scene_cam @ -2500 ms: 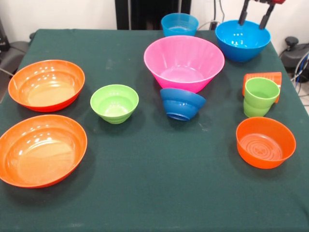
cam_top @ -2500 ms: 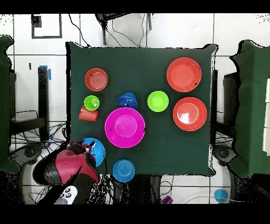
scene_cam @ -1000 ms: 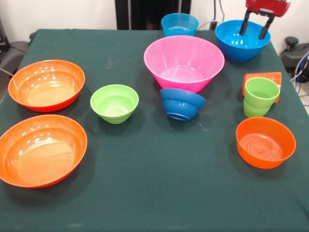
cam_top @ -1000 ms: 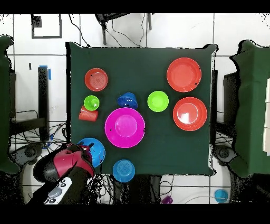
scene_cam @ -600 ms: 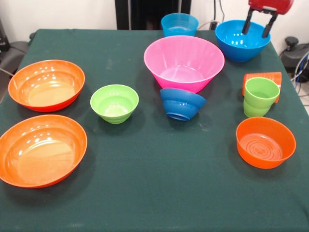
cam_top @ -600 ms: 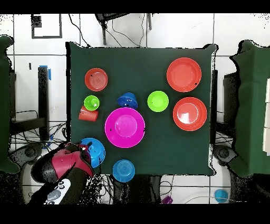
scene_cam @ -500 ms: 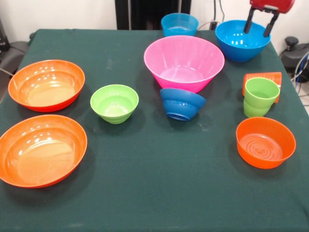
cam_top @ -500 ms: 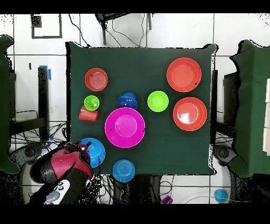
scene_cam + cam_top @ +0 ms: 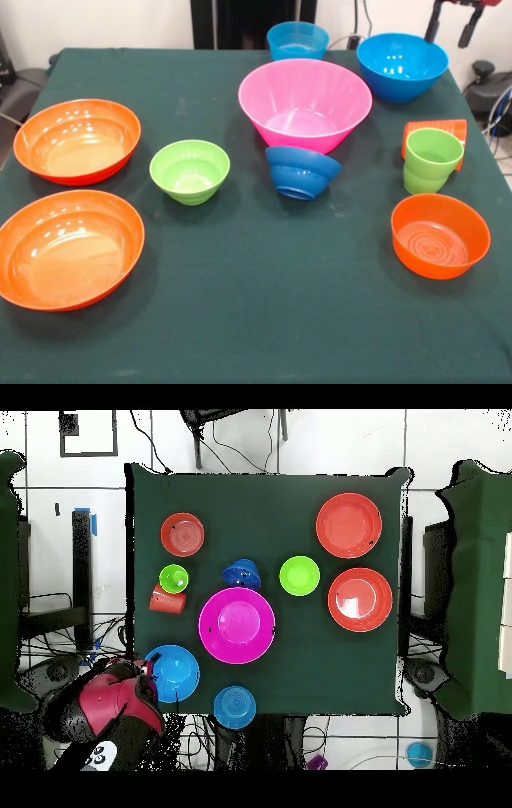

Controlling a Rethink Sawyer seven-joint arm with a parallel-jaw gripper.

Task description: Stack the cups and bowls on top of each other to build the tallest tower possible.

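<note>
My gripper (image 9: 450, 27) is open and empty at the top right, above and just beyond the far right rim of a sky blue bowl (image 9: 402, 64). A second sky blue bowl (image 9: 298, 40) stands left of it. The big pink bowl (image 9: 305, 102) stands alone on the cloth, with the small dark blue bowl (image 9: 302, 170) tilted against its front. The lime green bowl (image 9: 190, 170) sits left of centre. Two wide orange bowls (image 9: 77, 140) (image 9: 68, 246) are at the left. The lime green cup (image 9: 432, 160) stands upright, the orange cup (image 9: 436, 128) lies behind it. The smaller orange bowl (image 9: 440, 234) is nearest at the right.
The table (image 9: 264, 320) is covered in dark green cloth. In the overhead view the arm's red head (image 9: 112, 702) hangs over the table's corner beside the sky blue bowl (image 9: 173, 673). Cables lie on the floor around the pedestal.
My gripper has drawn back to the right, from above the sky blue bowl's mouth to beyond its rim. The bowls and cups have not moved.
</note>
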